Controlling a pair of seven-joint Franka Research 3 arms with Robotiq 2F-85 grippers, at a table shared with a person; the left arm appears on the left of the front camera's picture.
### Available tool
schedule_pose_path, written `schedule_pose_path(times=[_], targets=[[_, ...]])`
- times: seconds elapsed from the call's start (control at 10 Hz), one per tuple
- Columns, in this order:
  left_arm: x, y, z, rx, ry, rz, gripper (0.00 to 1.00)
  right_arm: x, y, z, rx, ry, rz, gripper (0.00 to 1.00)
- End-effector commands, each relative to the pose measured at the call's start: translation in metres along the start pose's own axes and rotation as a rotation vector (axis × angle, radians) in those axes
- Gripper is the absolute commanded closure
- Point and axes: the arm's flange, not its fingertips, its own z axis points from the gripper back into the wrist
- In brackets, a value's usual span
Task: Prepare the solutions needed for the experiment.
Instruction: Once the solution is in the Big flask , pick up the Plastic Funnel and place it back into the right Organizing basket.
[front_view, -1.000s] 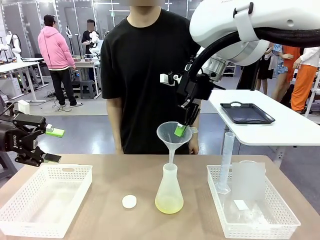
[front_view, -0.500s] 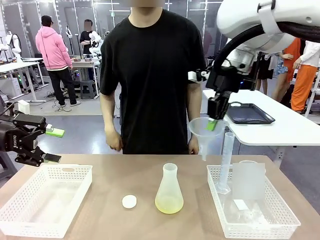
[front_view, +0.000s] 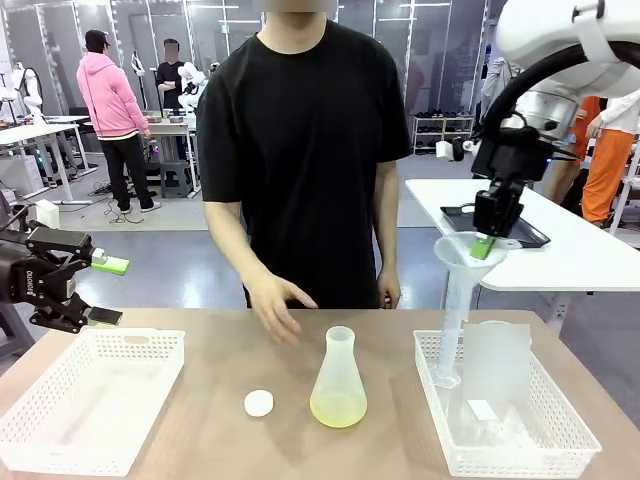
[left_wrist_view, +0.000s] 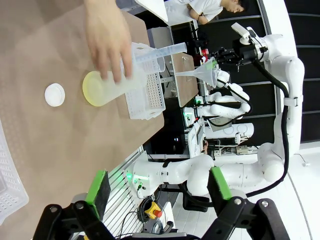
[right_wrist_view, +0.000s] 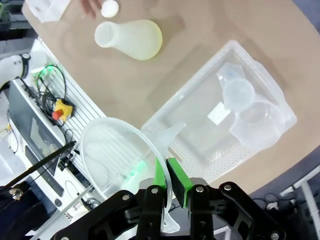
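The pale yellow-green solution (front_view: 338, 408) lies shallow in the bottom of a frosted conical flask (front_view: 338, 375) standing mid-table, also seen as the flask (right_wrist_view: 129, 39) from above. My right gripper (front_view: 483, 247) is shut on the rim of a clear funnel (front_view: 462, 258), held in the air above the right basket (front_view: 560, 425); in the right wrist view the funnel (right_wrist_view: 120, 160) sits pinched in the gripper (right_wrist_view: 166, 175). My left gripper (front_view: 105, 290) hangs open off the table's left edge with nothing in it. A person's hand (front_view: 275, 305) reaches down near the flask.
A small white cap (front_view: 259, 402) lies left of the flask. The right basket holds a tall graduated cylinder (front_view: 452, 320) and a clear beaker (front_view: 497, 360). A white basket (front_view: 60, 440) sits at front left. A black tray (front_view: 495, 226) rests on a side table.
My right gripper has carried the funnel off the flask, rightward to above the right basket. The person's hand has come forward over the table toward the flask. The left arm stayed put.
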Motion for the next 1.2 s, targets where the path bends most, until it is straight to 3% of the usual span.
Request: schedule_pose_path(times=[0.0,0.6,0.7,1.1], targets=[[-0.001,-0.001,-0.002,-0.026,-0.008,-0.015,0.0,-0.019,-0.001,-0.009,0.016,0.027,-0.013,1.0],[-0.001,-0.001,-0.002,-0.026,-0.008,-0.015,0.0,-0.009,-0.005,-0.004,0.013,0.011,-0.018,1.0],[-0.001,-0.001,-0.002,-0.026,-0.008,-0.015,0.0,-0.013,-0.004,-0.005,0.018,0.015,-0.021,0.94],[-0.001,-0.001,-0.002,-0.026,-0.008,-0.015,0.0,-0.051,-0.022,-0.036,0.103,0.074,-0.183,0.94]])
